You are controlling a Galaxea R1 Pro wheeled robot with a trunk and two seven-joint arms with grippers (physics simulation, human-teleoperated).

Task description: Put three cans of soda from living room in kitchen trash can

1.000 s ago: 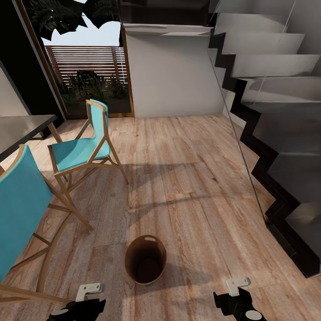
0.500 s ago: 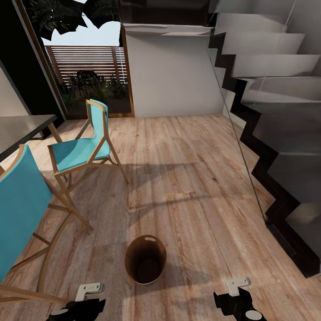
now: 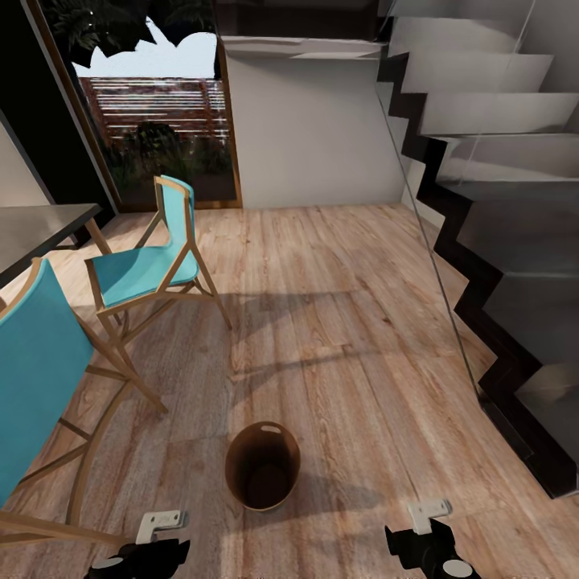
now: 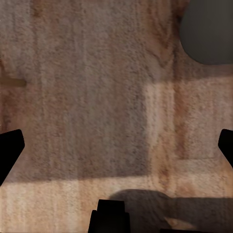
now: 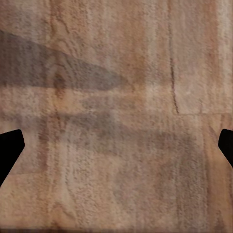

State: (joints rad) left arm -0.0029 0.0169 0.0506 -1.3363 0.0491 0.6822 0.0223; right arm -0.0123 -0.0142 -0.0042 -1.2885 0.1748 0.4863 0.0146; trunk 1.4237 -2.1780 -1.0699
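The tash can [image 3: 263,466], a small round brown bin with a dark inside, stands upright on the light wood floor just ahead of me, between my two arms. No can of soda is in view, and I cannot make out anything inside the bin. My left gripper [image 4: 116,148] hangs open over bare floorboards, its black fingertips [image 4: 10,145] far apart with nothing between them. My right gripper [image 5: 116,145] is open too, over bare wood. In the head view both wrists sit low, the left wrist [image 3: 159,527] left of the bin and the right wrist [image 3: 429,516] right of it.
Two turquoise chairs with wooden frames, the near chair [image 3: 36,378] and the far chair [image 3: 149,269], stand at the left beside a dark table [image 3: 40,225]. A dark staircase behind a glass panel [image 3: 490,265] lines the right. Glass doors [image 3: 153,121] are at the back. A grey rounded shape [image 4: 208,29] lies on the floor.
The far end of the head view has shifted very slightly, so the camera moved a touch. The bin, chairs and both arms hold the same places.
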